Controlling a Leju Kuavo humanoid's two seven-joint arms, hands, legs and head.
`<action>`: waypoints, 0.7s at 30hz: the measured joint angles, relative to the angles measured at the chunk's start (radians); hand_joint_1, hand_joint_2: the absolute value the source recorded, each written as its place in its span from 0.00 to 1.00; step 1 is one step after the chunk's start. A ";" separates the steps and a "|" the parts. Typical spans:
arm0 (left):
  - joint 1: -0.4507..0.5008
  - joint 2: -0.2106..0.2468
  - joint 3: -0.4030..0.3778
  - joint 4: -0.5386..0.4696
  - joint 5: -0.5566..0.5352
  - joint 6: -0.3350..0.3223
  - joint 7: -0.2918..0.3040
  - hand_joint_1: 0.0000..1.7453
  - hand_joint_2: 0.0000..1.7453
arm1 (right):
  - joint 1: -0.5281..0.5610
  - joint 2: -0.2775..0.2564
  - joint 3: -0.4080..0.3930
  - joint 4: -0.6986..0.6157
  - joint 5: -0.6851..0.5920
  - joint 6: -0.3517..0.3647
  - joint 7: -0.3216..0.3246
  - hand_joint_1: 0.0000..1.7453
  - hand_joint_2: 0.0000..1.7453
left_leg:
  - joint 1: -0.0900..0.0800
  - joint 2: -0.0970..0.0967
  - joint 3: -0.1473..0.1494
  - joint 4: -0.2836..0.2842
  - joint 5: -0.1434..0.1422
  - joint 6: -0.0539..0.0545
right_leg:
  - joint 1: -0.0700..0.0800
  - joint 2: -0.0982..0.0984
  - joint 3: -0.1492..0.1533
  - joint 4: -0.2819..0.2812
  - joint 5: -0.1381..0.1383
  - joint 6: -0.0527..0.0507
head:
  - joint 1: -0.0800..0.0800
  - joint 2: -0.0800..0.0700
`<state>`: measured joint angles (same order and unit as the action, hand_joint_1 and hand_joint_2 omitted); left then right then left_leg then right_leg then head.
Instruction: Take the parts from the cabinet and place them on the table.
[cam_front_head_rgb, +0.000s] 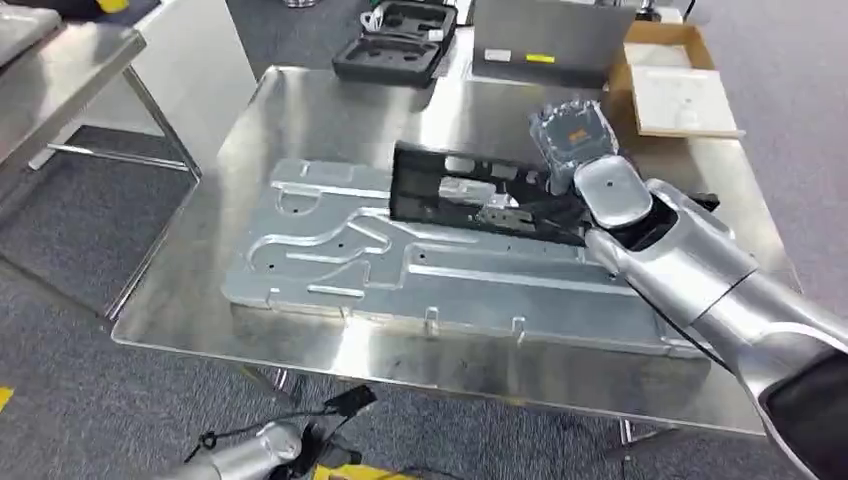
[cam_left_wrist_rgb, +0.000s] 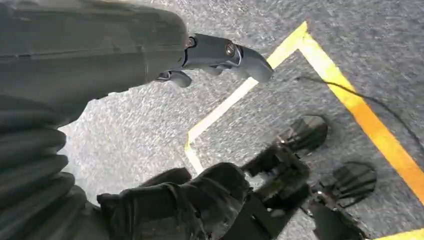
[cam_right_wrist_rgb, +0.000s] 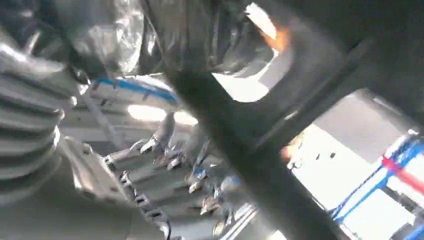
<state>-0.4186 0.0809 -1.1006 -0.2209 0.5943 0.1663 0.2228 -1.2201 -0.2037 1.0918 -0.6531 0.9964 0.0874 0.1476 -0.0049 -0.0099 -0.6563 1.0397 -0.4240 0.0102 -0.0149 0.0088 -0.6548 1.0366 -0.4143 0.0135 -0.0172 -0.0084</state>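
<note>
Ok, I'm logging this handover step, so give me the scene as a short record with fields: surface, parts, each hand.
surface: steel table
large part: stamped silver metal panel lying flat on the table
held part: black bracket, over the panel
right hand: right hand holds the black bracket at its right end
left hand: left hand hangs low over grey floor, holds nothing
behind table: black case, cardboard box

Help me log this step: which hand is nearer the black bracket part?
Right. The right hand is at the end of the black bracket part above the table, seemingly holding it. The left hand hangs low over the floor, away from it.
</note>
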 joint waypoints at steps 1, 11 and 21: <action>-0.001 0.003 0.000 0.000 0.000 -0.002 0.000 0.00 1.00 | 0.003 -0.005 0.006 0.002 0.000 0.000 0.000 0.00 0.00 | 0.007 0.000 0.005 -0.010 0.006 0.009 | 0.004 0.001 0.002 0.000 -0.002 0.006 | 0.002 0.000; 0.004 0.012 0.000 0.002 0.007 0.000 0.040 0.00 0.00 | 0.024 -0.031 0.025 0.016 0.016 0.004 -0.002 0.00 0.00 | 0.000 -0.002 0.022 -0.007 -0.005 0.031 | 0.007 -0.003 -0.037 0.059 0.015 -0.006 | 0.003 0.000; 0.008 0.026 0.000 0.003 0.010 -0.025 0.053 0.00 0.00 | -0.002 -0.032 0.031 -0.013 0.057 0.000 -0.043 0.00 0.00 | 0.007 0.001 -0.095 0.249 -0.140 -0.017 | 0.002 -0.005 0.001 -0.004 0.013 -0.027 | -0.004 0.000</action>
<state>-0.4111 0.1064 -1.1009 -0.2178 0.6046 0.1415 0.2754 -1.2219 -0.2361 1.1231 -0.6665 1.0533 0.0874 0.1045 0.0023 -0.0092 -0.7514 1.2889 -0.5644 -0.0067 -0.0131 0.0040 -0.6539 1.0323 -0.4009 -0.0133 -0.0214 -0.0084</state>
